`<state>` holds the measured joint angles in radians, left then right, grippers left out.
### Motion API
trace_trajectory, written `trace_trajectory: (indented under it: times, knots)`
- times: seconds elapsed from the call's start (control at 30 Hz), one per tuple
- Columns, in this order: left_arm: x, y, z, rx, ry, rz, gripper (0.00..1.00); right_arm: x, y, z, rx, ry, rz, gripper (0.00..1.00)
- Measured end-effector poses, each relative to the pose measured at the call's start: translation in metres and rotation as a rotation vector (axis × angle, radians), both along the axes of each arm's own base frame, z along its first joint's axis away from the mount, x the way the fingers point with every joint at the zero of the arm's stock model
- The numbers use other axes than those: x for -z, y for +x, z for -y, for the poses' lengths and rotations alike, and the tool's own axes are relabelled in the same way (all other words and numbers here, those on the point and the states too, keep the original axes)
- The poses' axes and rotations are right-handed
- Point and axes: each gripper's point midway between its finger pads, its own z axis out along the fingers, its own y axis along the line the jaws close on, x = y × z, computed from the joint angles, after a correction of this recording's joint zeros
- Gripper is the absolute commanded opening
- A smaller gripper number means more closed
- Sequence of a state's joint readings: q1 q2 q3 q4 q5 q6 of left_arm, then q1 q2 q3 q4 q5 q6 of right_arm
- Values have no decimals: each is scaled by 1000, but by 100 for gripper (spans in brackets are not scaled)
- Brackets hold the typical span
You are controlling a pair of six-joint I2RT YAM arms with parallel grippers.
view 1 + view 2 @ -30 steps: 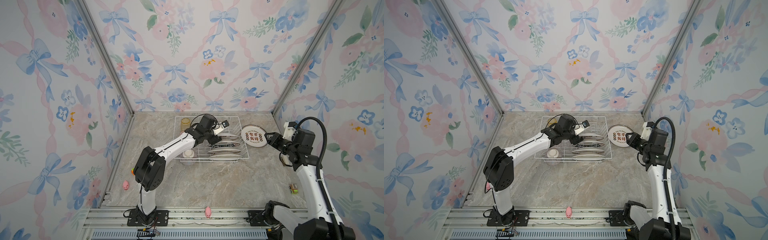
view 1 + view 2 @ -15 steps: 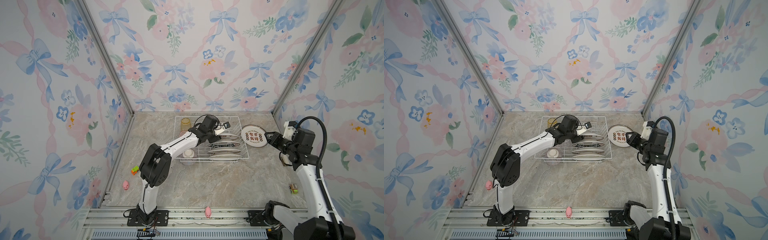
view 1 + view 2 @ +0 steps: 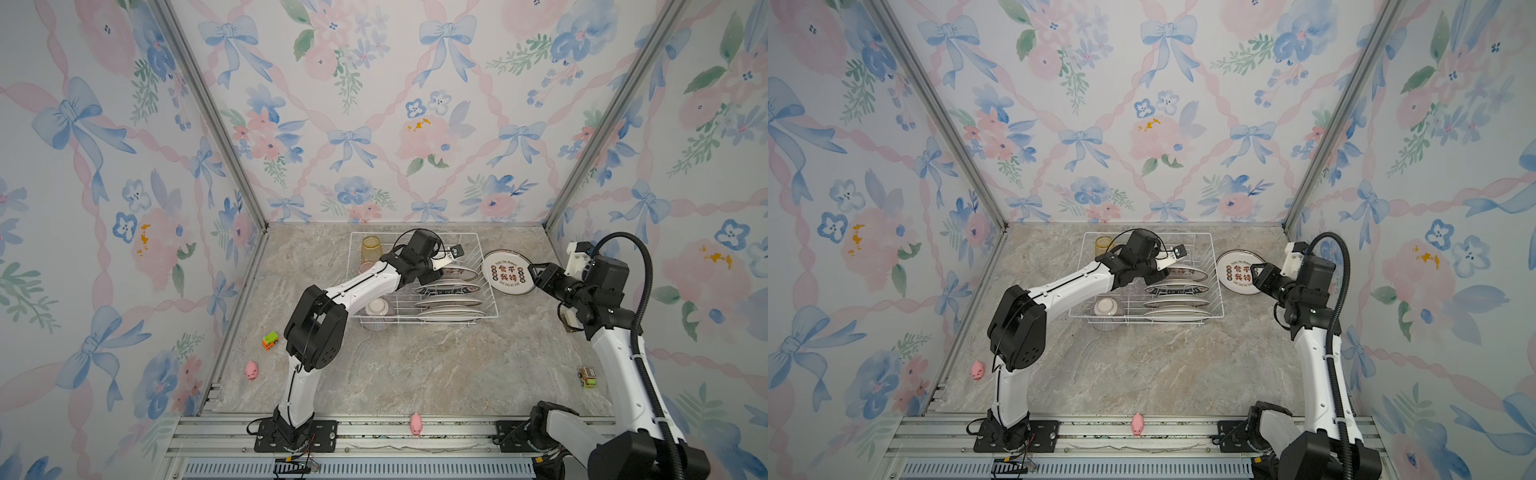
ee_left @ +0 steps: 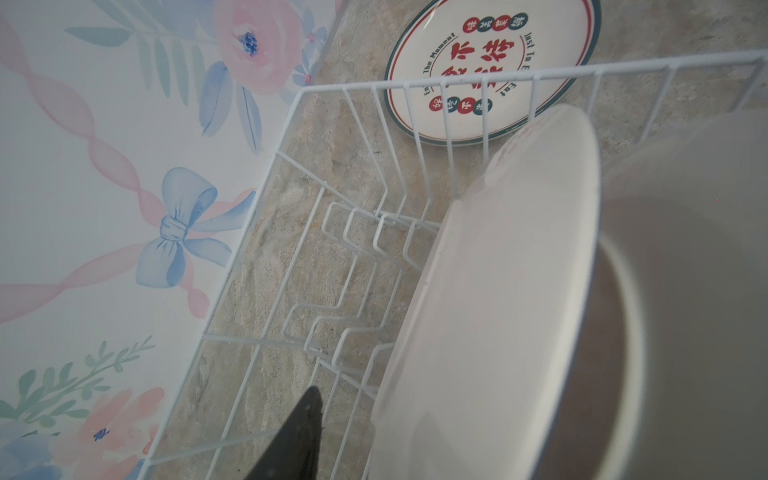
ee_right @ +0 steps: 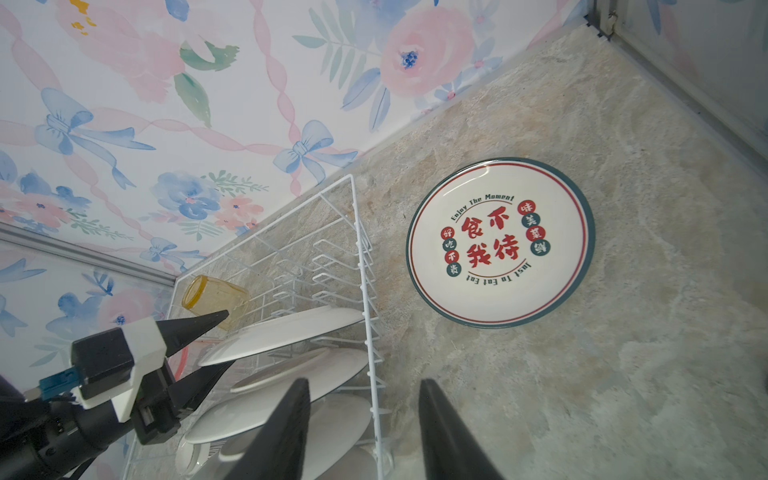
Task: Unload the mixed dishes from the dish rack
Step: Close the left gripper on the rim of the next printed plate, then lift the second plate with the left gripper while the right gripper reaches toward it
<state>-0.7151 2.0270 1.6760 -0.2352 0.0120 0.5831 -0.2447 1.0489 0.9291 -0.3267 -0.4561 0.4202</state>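
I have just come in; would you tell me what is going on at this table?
Two robot arms are unloading a white wire dish rack. A lettered plate lies flat on the table to the right of the rack, and the open right gripper hovers at its edge. The left gripper reaches into the rack, its fingers straddling the rearmost plate of four upright white ones, not yet clamped. A yellow tumbler sits in the rack's back corner.

White plate (image 4: 498,291) on edge in wire rack (image 4: 353,85) w/ black fingertip (image 4: 301,440) nr it; lettered plate (image 4: 490,62) outside.
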Motion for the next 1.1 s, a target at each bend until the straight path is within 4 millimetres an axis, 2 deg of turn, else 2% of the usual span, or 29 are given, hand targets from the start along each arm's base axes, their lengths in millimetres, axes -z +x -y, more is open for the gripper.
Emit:
trace_trajectory:
  times: [0.13,0.17,0.2,0.23,0.3,0.4,0.73,1.1]
  knots:
    - [3,1,1,5,9,0,33,0,0,0,2,5,1,45]
    - [4,1,1,5,10,-1,28,0,1,0,2,5,2,45]
    - [5,1,1,4,10,-4,13,0,1,0,1,5,2,45]
    - [5,1,1,5,12,-3,9,0,1,0,0,6,2,45]
    - [1,6,-1,5,32,38,12,0,1,0,0,6,3,45]
    - [0,8,-3,2,36,37,7,0,1,0,0,6,4,45]
    - [0,11,0,3,42,41,5,0,1,-1,1,9,2,45]
    - [-16,14,0,-12,17,34,6,1,0,-3,-12,16,2,44]
